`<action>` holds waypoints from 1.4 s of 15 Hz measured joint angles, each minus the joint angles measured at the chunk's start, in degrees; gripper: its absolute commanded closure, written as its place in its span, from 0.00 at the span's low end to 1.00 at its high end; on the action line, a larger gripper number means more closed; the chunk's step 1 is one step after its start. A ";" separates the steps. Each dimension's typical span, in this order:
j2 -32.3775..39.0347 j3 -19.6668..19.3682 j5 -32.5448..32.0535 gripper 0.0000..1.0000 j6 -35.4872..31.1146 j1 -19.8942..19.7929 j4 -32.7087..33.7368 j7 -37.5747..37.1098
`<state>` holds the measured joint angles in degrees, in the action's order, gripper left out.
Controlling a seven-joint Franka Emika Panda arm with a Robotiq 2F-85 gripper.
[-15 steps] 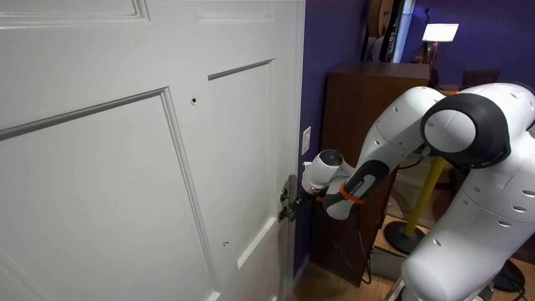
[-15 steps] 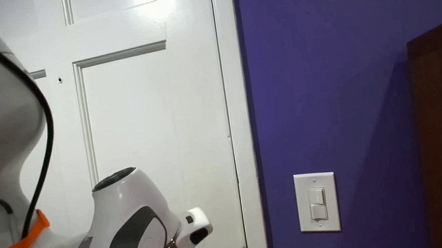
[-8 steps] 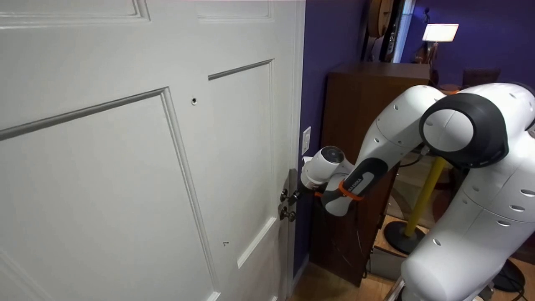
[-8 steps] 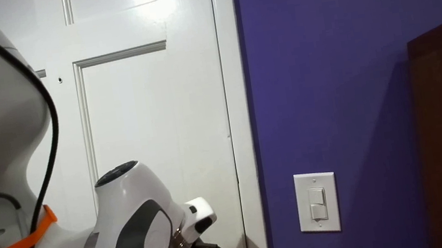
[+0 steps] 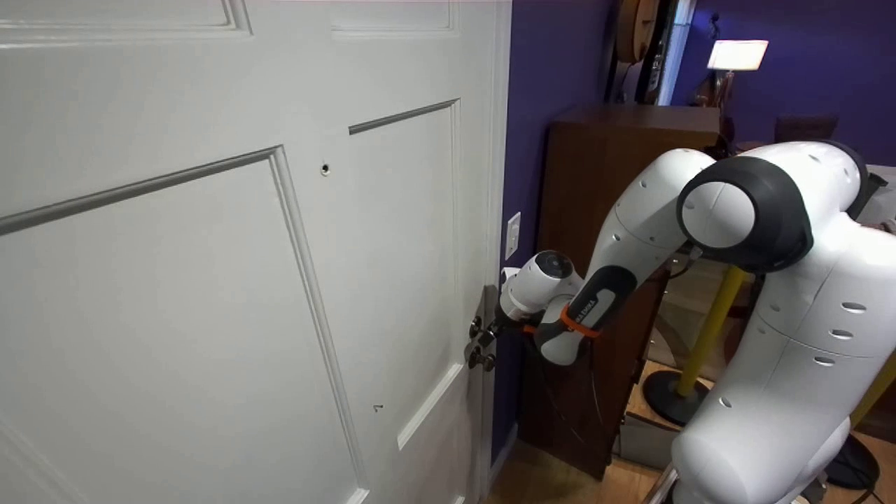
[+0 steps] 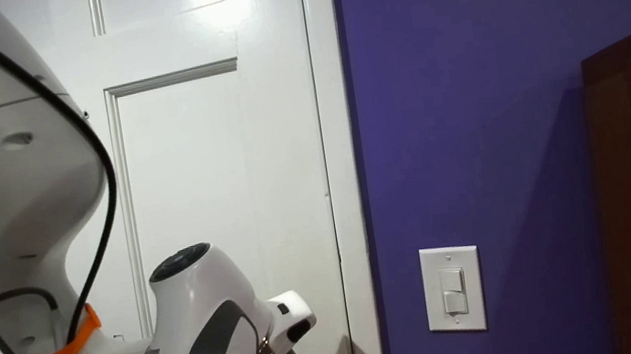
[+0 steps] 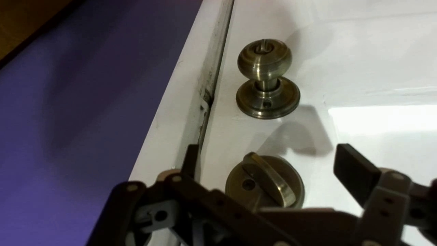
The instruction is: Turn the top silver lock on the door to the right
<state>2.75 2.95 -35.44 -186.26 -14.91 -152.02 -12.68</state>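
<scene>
The white panelled door (image 5: 392, 231) stands closed in its frame; it also shows in an exterior view (image 6: 189, 157). Its top lock (image 5: 476, 327) is a round, brassy-looking metal plate with a raised thumb-turn (image 7: 269, 179), slanted diagonally in the wrist view. A metal knob (image 5: 481, 359) sits below it; the wrist view appears upside down, so the knob (image 7: 265, 65) shows above the lock there. My gripper (image 7: 267, 159) is open, with a dark fingertip on either side of the lock, apart from the thumb-turn. In an exterior view the gripper (image 5: 488, 336) is close to the lock.
The white door frame (image 7: 170, 112) and purple wall (image 6: 468, 118) lie beside the lock. A light switch (image 6: 453, 290) is on that wall. A dark brown cabinet (image 5: 602, 182) stands close to the arm. A yellow post (image 5: 712, 332) stands behind the arm.
The hand first rose to lock height, then dropped slightly and came closer to the door. The elbow and upper arm shifted toward the door. The lock and door look unmoved.
</scene>
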 measured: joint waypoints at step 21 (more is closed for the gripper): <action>3.91 -1.52 8.34 0.67 -5.35 2.93 1.33 8.81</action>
<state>6.66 1.42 -27.10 -191.60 -11.98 -150.69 -3.86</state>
